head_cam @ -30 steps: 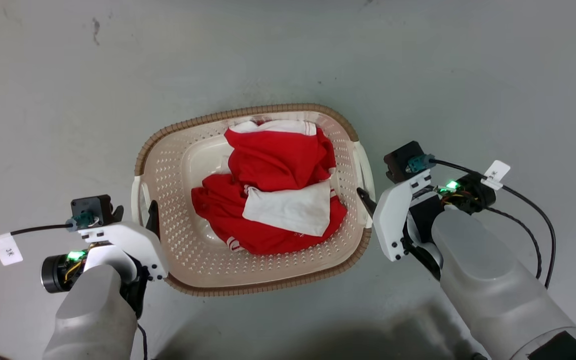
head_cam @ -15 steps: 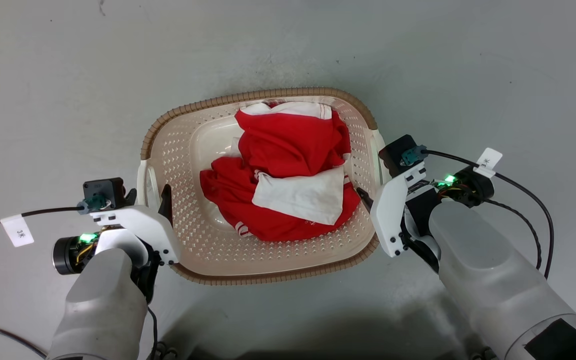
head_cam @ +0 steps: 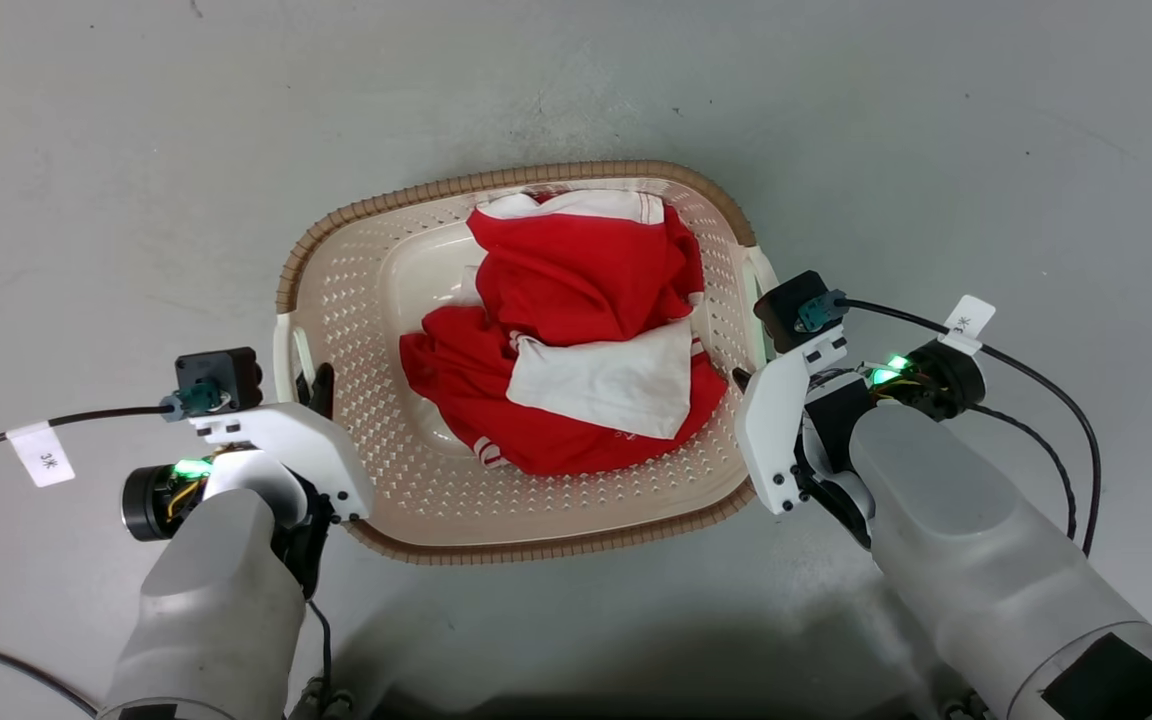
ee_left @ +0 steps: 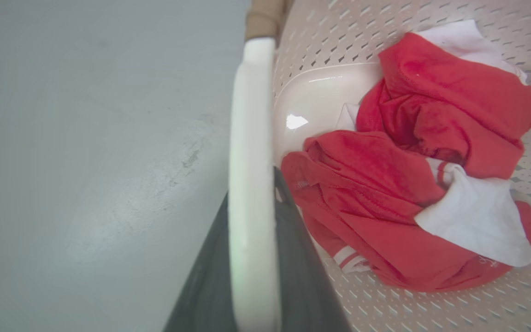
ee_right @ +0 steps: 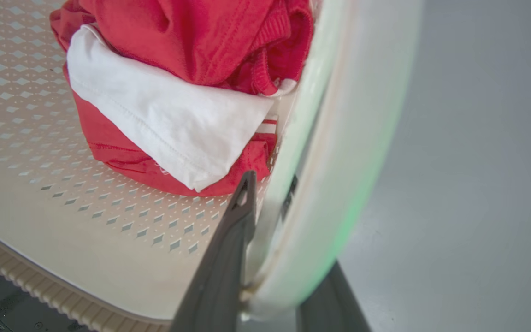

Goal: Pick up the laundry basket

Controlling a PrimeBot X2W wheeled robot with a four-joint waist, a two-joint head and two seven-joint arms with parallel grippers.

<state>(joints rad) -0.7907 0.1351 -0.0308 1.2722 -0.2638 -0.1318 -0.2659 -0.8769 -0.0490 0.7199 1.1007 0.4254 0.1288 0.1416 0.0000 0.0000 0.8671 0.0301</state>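
Note:
The laundry basket [head_cam: 366, 330] is cream with perforated walls, a brown woven-look rim and white side handles, and it sits between my two arms above the grey floor. My left gripper [head_cam: 308, 385] is shut on the basket's left handle [ee_left: 251, 138], with a dark finger on each side of it. At the opposite side, my right gripper [head_cam: 748, 385] is shut on the right handle [ee_right: 339, 138]; one finger [ee_right: 242, 203] is inside the basket wall and the other is outside, mostly hidden. Red and white clothes [head_cam: 576, 340] lie bunched inside.
Grey concrete floor [head_cam: 136, 180] lies all around the basket, with faint stains. Black cables with white tags [head_cam: 971, 320] trail from both wrists. A dark shadow lies on the floor at the bottom of the head view.
The head view has shifted. The basket and both grippers have moved together up the picture, and the basket looks slightly larger. Both grippers have now closed on the handles.

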